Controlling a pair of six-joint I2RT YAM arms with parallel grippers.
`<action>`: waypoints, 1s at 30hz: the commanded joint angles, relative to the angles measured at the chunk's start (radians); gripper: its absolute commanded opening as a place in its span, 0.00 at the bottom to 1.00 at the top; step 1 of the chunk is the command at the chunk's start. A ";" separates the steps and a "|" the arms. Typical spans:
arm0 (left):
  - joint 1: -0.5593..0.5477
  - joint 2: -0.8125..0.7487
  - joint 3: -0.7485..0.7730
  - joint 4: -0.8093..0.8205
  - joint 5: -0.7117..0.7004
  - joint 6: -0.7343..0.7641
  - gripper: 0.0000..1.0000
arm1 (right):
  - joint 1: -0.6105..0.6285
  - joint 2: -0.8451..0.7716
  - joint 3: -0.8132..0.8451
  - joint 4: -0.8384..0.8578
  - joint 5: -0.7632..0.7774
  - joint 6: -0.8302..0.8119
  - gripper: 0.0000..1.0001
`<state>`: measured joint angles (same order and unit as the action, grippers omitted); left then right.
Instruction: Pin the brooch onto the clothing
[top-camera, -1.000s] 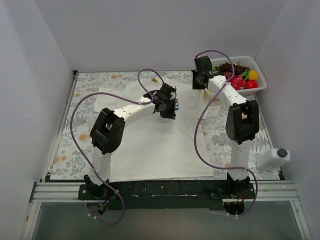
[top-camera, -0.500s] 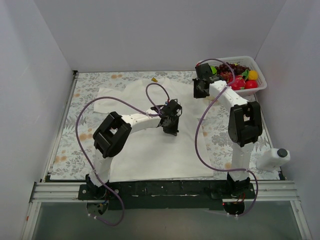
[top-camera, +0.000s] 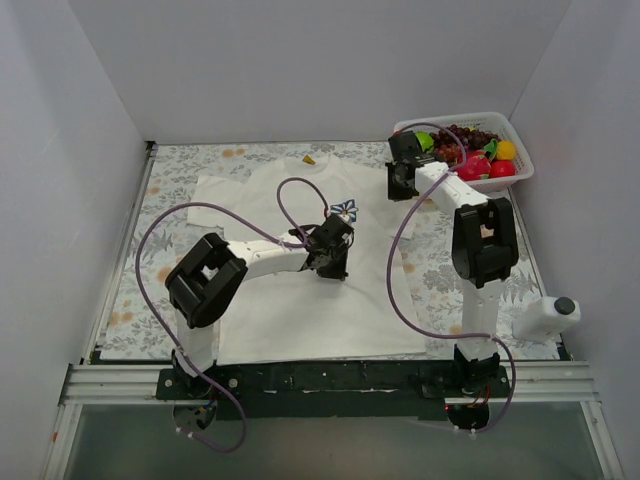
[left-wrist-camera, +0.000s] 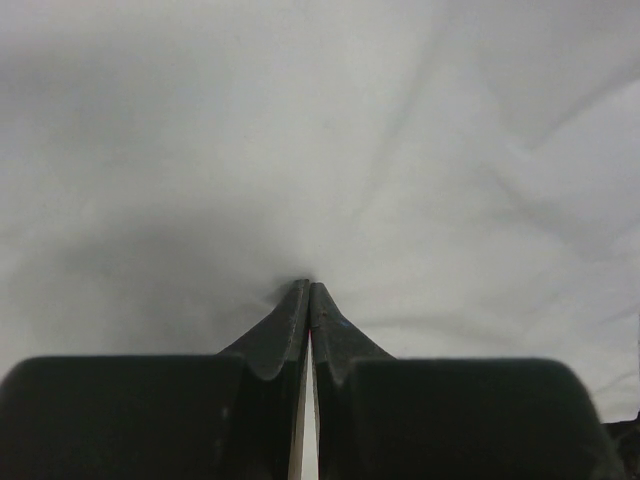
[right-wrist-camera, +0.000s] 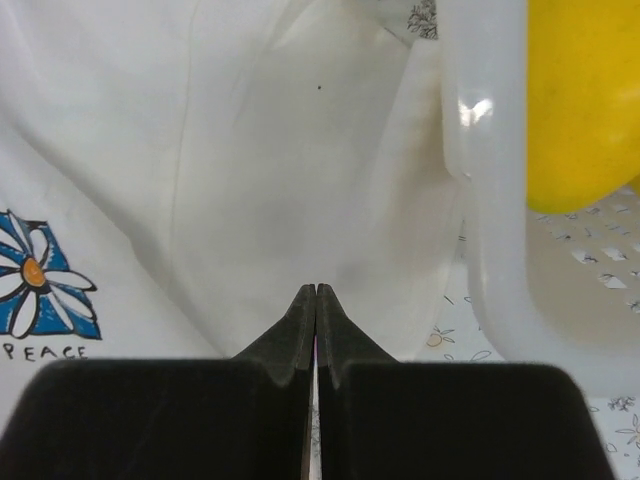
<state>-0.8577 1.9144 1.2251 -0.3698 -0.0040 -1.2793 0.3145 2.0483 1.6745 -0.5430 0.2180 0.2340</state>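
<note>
White cloth: T-shirt (top-camera: 270, 300) flat on mat (top-camera: 130, 300), centre of top view.
Gold-brown speck: brooch (top-camera: 310, 158), I think, at the collar, upper centre.
Left gripper (left-wrist-camera: 309, 285): my jaws are pressed together, tips on cloth, nothing between.
Right gripper (right-wrist-camera: 315, 288): jaws together, empty, beside basket (right-wrist-camera: 490, 200).
Do well: I should open over the brooch, pinch its rim, keep cloth flat.

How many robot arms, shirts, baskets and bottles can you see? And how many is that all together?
Robot arms: 2 (left arm, right arm)
White T-shirt: 1
White basket: 1
White bottle: 1
Total: 5
</note>
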 joint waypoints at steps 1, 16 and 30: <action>-0.006 -0.014 -0.139 -0.138 -0.067 0.015 0.00 | -0.003 0.058 0.033 -0.011 0.003 -0.007 0.01; -0.007 -0.060 -0.237 -0.136 -0.088 0.012 0.00 | -0.006 0.161 0.044 -0.064 0.098 -0.012 0.01; -0.007 -0.210 -0.089 -0.038 -0.091 0.058 0.00 | 0.009 -0.071 -0.004 0.063 -0.046 -0.087 0.01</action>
<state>-0.8608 1.7889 1.0843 -0.3611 -0.0467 -1.2617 0.3145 2.1586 1.6890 -0.5613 0.2672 0.1699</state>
